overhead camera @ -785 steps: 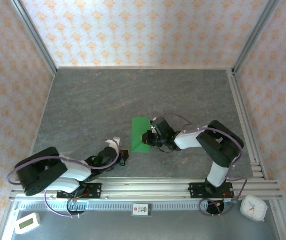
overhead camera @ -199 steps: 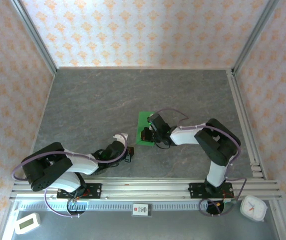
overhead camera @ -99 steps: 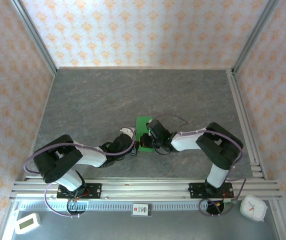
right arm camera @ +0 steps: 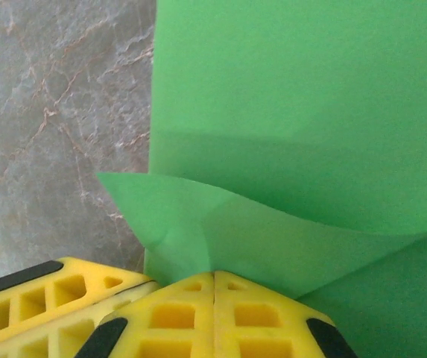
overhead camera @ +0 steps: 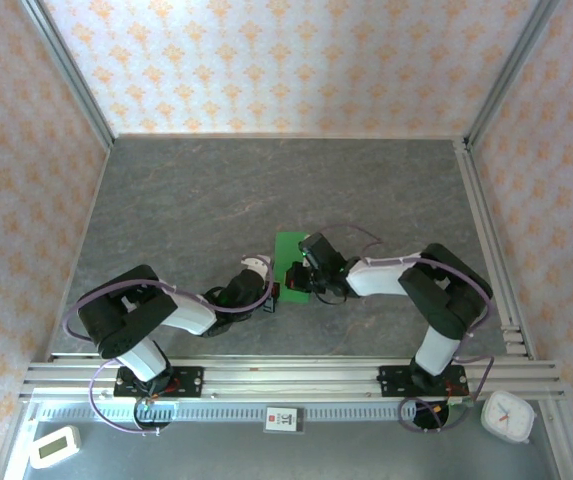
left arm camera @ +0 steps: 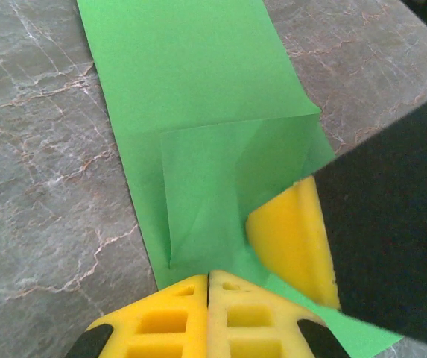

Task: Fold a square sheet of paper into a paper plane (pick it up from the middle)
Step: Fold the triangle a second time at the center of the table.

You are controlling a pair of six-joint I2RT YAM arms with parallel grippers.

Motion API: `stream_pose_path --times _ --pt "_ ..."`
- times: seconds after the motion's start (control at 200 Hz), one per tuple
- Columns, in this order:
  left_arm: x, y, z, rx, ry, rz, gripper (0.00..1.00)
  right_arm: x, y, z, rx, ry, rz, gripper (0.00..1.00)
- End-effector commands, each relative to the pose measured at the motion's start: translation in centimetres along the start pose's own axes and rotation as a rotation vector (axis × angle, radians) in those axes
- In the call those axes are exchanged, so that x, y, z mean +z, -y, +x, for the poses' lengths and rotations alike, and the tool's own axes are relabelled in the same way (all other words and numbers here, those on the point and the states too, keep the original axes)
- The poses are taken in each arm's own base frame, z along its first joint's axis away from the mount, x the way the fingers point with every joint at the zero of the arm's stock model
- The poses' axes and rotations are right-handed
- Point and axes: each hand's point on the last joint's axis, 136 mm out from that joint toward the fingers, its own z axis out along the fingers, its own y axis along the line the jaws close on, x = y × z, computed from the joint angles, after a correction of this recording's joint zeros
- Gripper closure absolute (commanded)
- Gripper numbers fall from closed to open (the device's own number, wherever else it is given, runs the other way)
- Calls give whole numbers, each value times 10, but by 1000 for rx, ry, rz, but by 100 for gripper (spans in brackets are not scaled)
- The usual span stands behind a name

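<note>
Masking paper [left arm camera: 183, 89] near edge: closed left fingers [left arm camera: 176, 321], right fingers [right arm camera: 176, 317].

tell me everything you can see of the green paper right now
The green paper is thin, bright, plain and matte, folded into a narrow strip lying on the grey marbled table between the two arms. At its near end one corner is folded over into a flap that bows up instead of lying flat. The shut left tool and shut right tool both meet the paper at that end; whether either pinches it I cannot tell.
</note>
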Motion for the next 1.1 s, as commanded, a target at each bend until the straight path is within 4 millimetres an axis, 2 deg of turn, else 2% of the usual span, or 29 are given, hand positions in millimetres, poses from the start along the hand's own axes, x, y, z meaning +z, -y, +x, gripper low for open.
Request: stream_pose_path --times 0.0,0.225,0.345,0.631,0.786,0.951,1.096 --pt "-2 -39 57 77 -206 -153 100 -4 2 -8 -2 7 14 98" --pt "-1 -39 65 146 -250 -192 100 -3 21 -13 19 14 48 98" --pt "0 -35 63 155 -255 -189 100 -3 34 -14 29 17 76 100" --pt "-4 2 9 212 -180 -137 100 1 49 8 55 -32 73 100" --pt "3 16 -1 248 -189 -107 100 1 54 14 72 -47 76 100" --pt "18 17 6 269 -227 -113 100 -1 53 15 82 -48 73 100" --pt "24 6 25 270 -289 -147 100 -3 47 9 66 -50 81 100"
